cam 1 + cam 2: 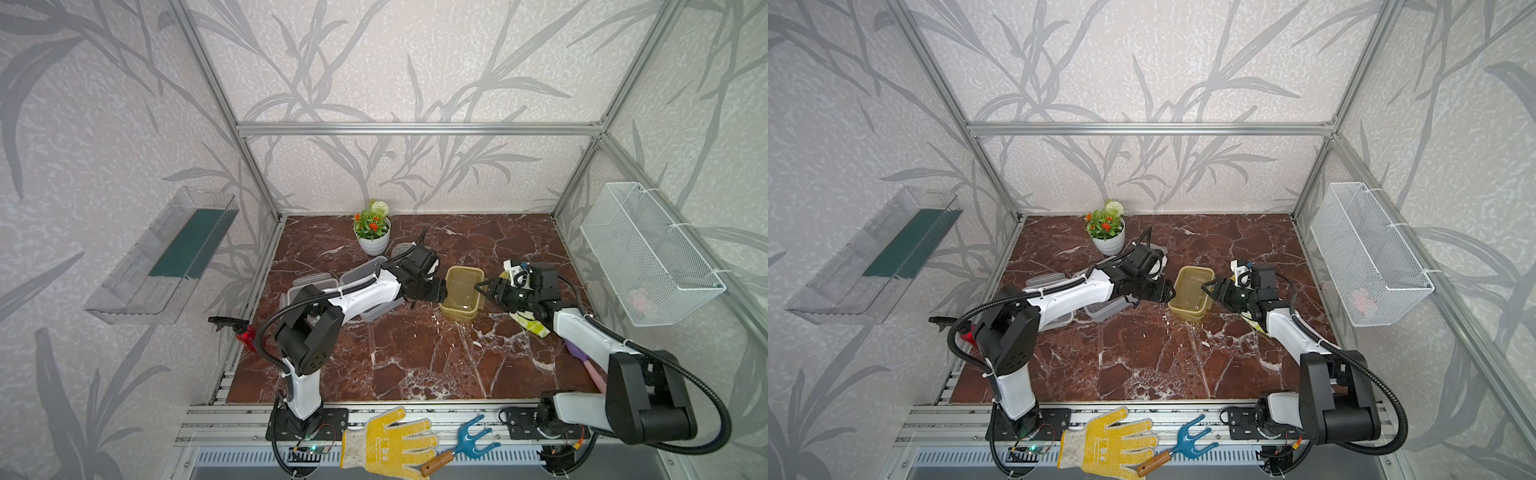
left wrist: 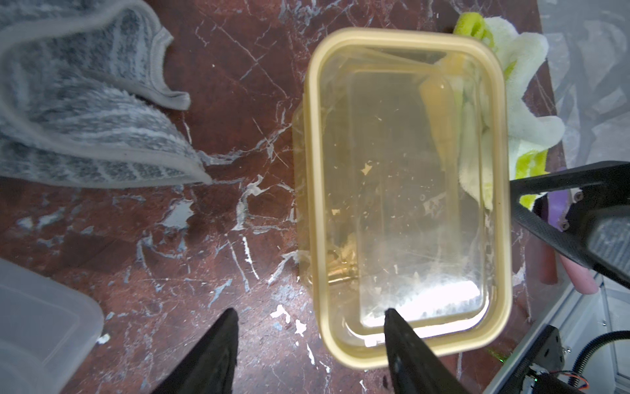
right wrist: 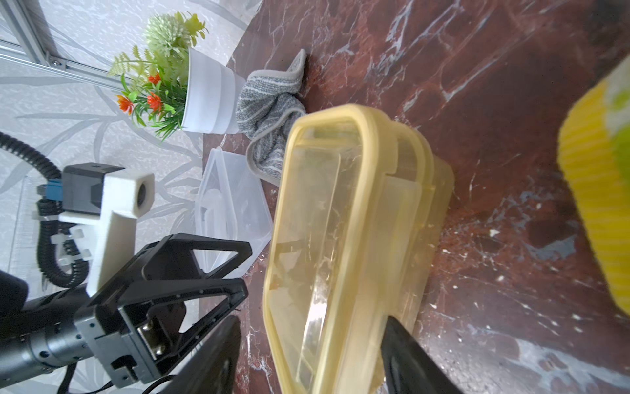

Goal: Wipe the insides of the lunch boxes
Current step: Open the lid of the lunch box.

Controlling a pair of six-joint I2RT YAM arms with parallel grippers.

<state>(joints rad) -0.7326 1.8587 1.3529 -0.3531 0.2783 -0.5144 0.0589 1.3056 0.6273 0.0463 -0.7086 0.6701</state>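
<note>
writing: none readable
lunch boxes: 2 – amber box [image 1: 462, 293] mid-table, lid off; clear box [image 3: 231, 204] beside it
cloths: 2 – grey [image 2: 85, 102], yellow-white [image 2: 525, 112]
left gripper [image 2: 308, 314]: jaws apart, at amber box's left rim, unclamped
right gripper [image 3: 312, 322]: jaws apart at amber box's right rim; grip unclear

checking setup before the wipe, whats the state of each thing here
amber lunch box: lid off, upright, crumbs inside
clear lunch box: lid off, nothing inside
grey cloth: crumpled on the table, unheld
yellow-green cloth: bunched beside the amber box
left tool: open, at the amber box's left rim
right tool: open, at its right rim
</note>
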